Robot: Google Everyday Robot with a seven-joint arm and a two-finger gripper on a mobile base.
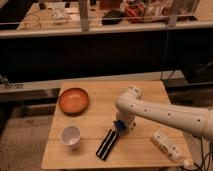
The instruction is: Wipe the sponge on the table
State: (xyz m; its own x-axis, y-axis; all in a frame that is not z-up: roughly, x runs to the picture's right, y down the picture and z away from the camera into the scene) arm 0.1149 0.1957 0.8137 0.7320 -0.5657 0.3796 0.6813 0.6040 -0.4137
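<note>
a small wooden table [145, 92]. at left, an orange bowl [73, 100] and a white cup [70, 135]. mid-table, a black bar [107, 144] lies diagonally. just right of it, the gripper [121, 129] points down and appears clasped on the blue sponge [118, 124], which sits directly under it on the planks. the white arm [165, 115] reaches in from the right.

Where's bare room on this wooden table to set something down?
Free: far edge between orange bowl and arm; front strip between black bar and white object. Crowded: centre, where the pincer is at the sponge.
</note>
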